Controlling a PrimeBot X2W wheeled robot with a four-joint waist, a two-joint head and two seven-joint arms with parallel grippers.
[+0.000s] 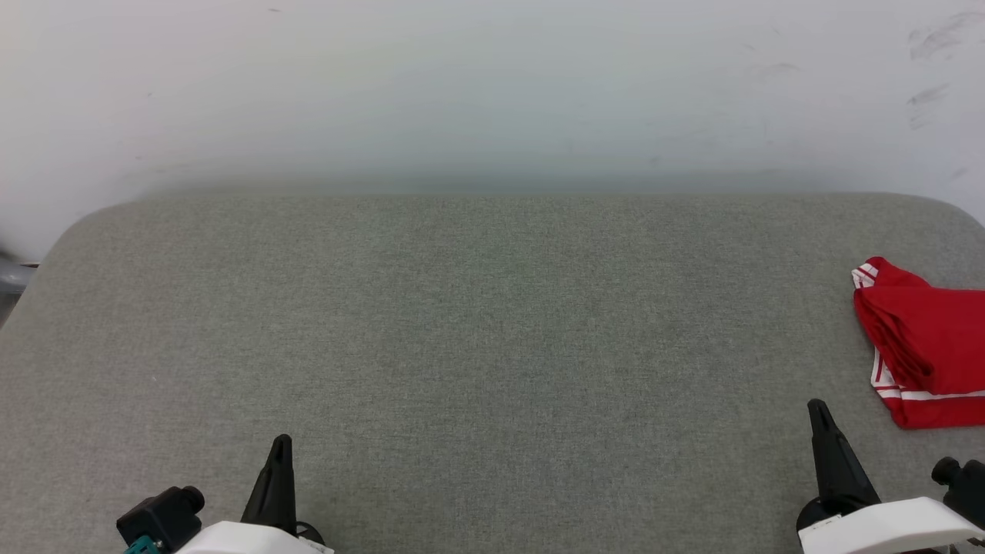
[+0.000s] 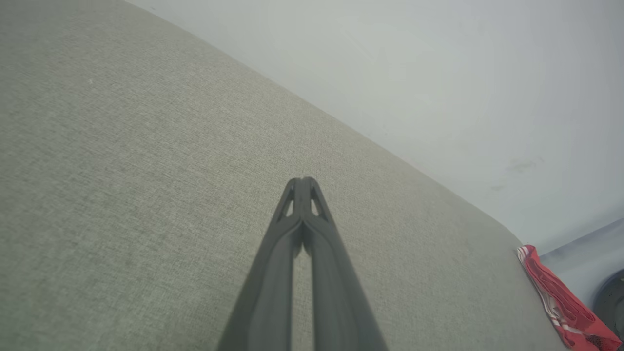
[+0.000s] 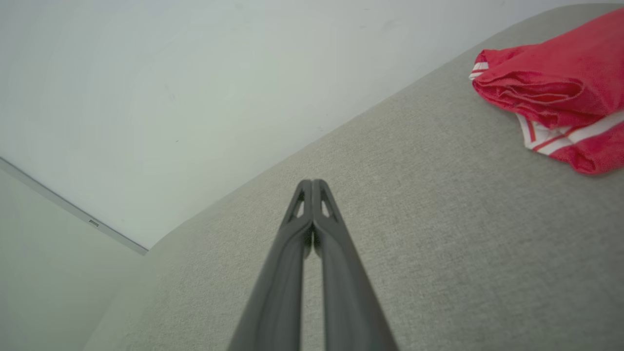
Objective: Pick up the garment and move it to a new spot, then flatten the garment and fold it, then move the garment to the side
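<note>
The garment (image 1: 927, 342) is a folded red bundle with white-and-red striped trim, lying at the right edge of the grey table and cut off by the head view's border. The same garment (image 3: 551, 87) lies up and to the right of my right gripper, and it appears small at the table's far end as the garment (image 2: 560, 302) in the left wrist view. My left gripper (image 1: 282, 445) is at the lower left, shut with fingertips together on nothing. My right gripper (image 1: 817, 408) is shut and empty, a short way left of the garment.
The grey fabric-covered table (image 1: 462, 331) has rounded far corners and a pale wall (image 1: 492, 85) right behind it. A grey object (image 1: 11, 278) pokes in at the far left beyond the table edge. A dark round object (image 2: 612, 302) sits past the table's end.
</note>
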